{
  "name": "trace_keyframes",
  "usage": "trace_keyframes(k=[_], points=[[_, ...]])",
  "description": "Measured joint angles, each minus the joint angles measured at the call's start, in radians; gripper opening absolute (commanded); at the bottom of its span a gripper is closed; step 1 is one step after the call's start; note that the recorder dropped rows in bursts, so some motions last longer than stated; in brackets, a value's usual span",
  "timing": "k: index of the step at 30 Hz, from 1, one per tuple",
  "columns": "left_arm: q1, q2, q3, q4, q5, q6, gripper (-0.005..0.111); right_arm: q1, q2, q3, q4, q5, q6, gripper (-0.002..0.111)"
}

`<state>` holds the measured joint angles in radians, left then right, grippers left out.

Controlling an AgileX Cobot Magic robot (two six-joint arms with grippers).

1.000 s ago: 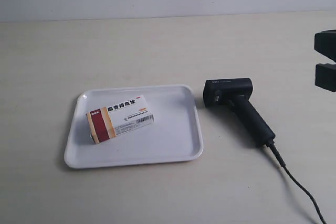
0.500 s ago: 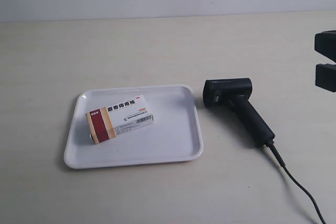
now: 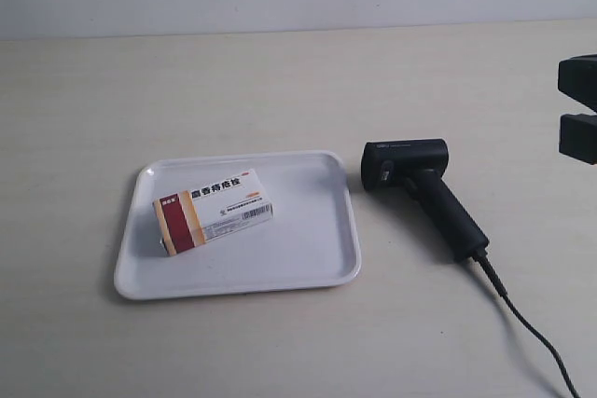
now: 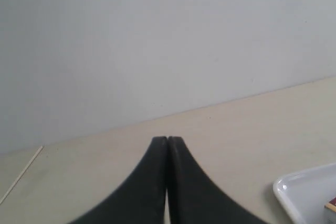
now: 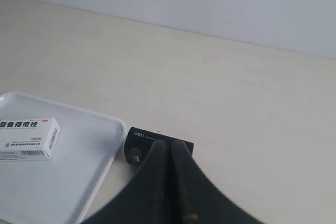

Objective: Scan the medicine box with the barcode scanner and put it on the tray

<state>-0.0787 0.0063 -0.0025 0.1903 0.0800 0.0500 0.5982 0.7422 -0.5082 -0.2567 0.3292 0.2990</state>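
Note:
The medicine box [image 3: 213, 212] lies flat on the white tray [image 3: 308, 230], toward its left half, red band at the near-left end and barcode facing up. The black barcode scanner [image 3: 420, 184] lies on its side on the table just right of the tray, untouched. My right gripper [image 5: 169, 142] is shut and empty, held high to the right of the scanner; the box [image 5: 27, 138] and tray [image 5: 79, 177] show beside it. My left gripper [image 4: 167, 139] is shut and empty above bare table, with a tray corner [image 4: 302, 195] off to one side.
The scanner's black cable [image 3: 522, 323] trails across the table to the near right corner. Black arm parts [image 3: 578, 109] hang at the exterior view's right edge. A pale wall bounds the table's far side.

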Motion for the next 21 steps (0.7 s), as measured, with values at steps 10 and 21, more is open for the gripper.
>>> trace_keyframes(k=[10, 21], points=[[0.037, 0.0, 0.0, -0.067, 0.112, 0.028, 0.002, 0.0, 0.0, 0.0, 0.021, 0.0, 0.0, 0.0], [0.037, 0.0, 0.0, -0.062, 0.127, -0.036, 0.002, 0.0, 0.0, 0.0, 0.023, 0.0, 0.0, 0.0]])
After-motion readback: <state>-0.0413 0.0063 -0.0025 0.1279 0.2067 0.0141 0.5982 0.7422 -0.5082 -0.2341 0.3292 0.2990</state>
